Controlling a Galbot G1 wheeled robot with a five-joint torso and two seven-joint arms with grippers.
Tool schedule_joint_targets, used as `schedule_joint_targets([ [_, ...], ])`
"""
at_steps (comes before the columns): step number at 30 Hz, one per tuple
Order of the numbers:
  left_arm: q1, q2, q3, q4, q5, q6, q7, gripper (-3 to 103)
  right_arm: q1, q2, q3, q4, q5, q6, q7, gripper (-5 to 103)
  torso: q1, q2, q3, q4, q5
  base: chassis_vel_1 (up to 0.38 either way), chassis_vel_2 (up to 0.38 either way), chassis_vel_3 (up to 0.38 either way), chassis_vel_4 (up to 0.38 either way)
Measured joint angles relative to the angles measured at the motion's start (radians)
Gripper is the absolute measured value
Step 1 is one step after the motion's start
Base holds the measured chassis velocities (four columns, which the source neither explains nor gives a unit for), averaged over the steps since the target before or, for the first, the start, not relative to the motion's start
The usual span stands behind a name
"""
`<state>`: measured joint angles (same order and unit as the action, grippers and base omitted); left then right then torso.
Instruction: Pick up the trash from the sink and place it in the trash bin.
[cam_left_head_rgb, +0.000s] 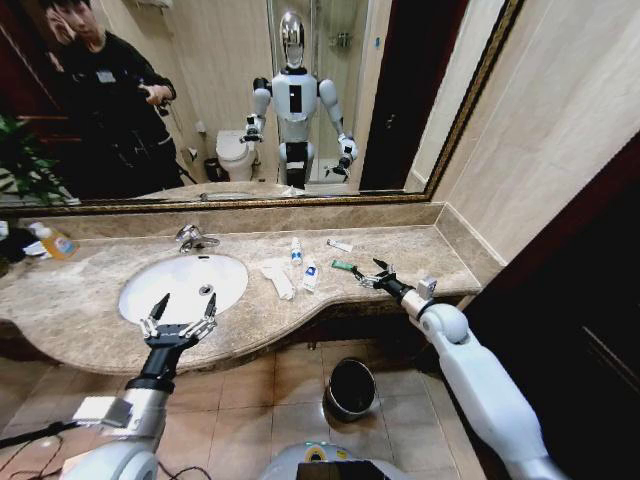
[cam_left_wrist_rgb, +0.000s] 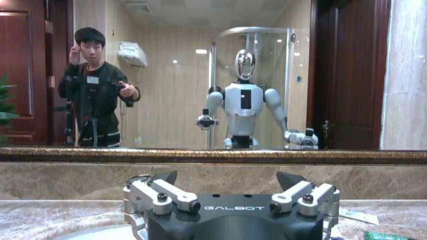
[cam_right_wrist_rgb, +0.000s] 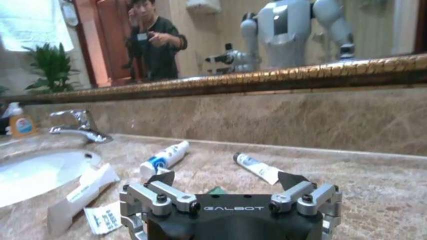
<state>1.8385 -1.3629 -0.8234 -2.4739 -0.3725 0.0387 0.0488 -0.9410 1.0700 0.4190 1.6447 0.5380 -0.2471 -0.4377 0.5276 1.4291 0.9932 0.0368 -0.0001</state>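
Two grippers are spread: the left gripper (cam_left_head_rgb: 180, 318) hovers over the white oval sink (cam_left_head_rgb: 183, 285), the right gripper (cam_left_head_rgb: 368, 273) beside the dark green bar (cam_left_head_rgb: 343, 265) on the beige marble counter (cam_left_head_rgb: 400, 250); the round black trash bin (cam_left_head_rgb: 351, 388) stands on the floor.

The white oval sink (cam_left_head_rgb: 170, 290) lies sunk in the beige marble bench, its chrome faucet (cam_left_head_rgb: 192, 238) behind it. Beside its rim lie white paper wrappers (cam_left_head_rgb: 278, 276), two small blue-labelled tubes (cam_left_head_rgb: 310, 274), a white stick (cam_left_head_rgb: 339, 245) and a dark green bar (cam_left_head_rgb: 343, 265). The black, silver-rimmed trash bin (cam_left_head_rgb: 351, 388) stands upright on the floor.
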Motion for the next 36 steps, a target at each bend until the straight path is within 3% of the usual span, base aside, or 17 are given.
schedule_joint_targets([
  [1, 0.0, 0.0, 0.0, 0.0, 0.0, 0.0, 0.0, 100, 0.031, -0.006, -0.004, -0.044, -0.001, 0.0, -0.064, 100, 0.0, 0.0, 0.0, 0.0, 0.0002, 0.0, 0.0, 0.0, 0.0],
  [6, 0.0, 0.0, 0.0, 0.0, 0.0, 0.0, 0.0, 100, 0.119, -0.001, -0.029, -0.149, -0.037, 0.033, -0.179, 100, 0.0, 0.0, 0.0, 0.0, 0.0001, 0.0, 0.0, 0.0, 0.0],
  [17, 0.0, 0.0, 0.0, 0.0, 0.0, 0.0, 0.0, 100, 0.284, 0.028, -0.12, -0.331, -0.12, 0.102, -0.25, 100, 0.0, 0.0, 0.0, 0.0002, 0.0, 0.0, 0.0, 0.0, 0.0],
  [23, 0.0, 0.0, 0.0, 0.0, 0.0, 0.0, 0.0, 100, 0.335, 0.019, -0.156, -0.376, -0.183, 0.088, -0.323, 100, 0.0, 0.0, 0.0, -0.0001, -0.0001, 0.0, 0.0, 0.0, 0.0],
  [33, 0.0, 0.0, 0.0, 0.0, 0.0, 0.0, 0.0, 100, 0.362, 0.02, -0.185, -0.425, -0.215, 0.052, -0.326, 101, 0.0, 0.0, 0.0, 0.0001, 0.0002, 0.0, 0.0, 0.0, 0.0],
  [36, 0.0, 0.0, 0.0, 0.0, 0.0, 0.0, 0.0, 100, 0.356, 0.013, -0.184, -0.426, -0.216, 0.051, -0.325, 95, 0.0, 0.0, 0.0, 0.0, 0.0, 0.0, 0.0, 0.0, 0.0],
])
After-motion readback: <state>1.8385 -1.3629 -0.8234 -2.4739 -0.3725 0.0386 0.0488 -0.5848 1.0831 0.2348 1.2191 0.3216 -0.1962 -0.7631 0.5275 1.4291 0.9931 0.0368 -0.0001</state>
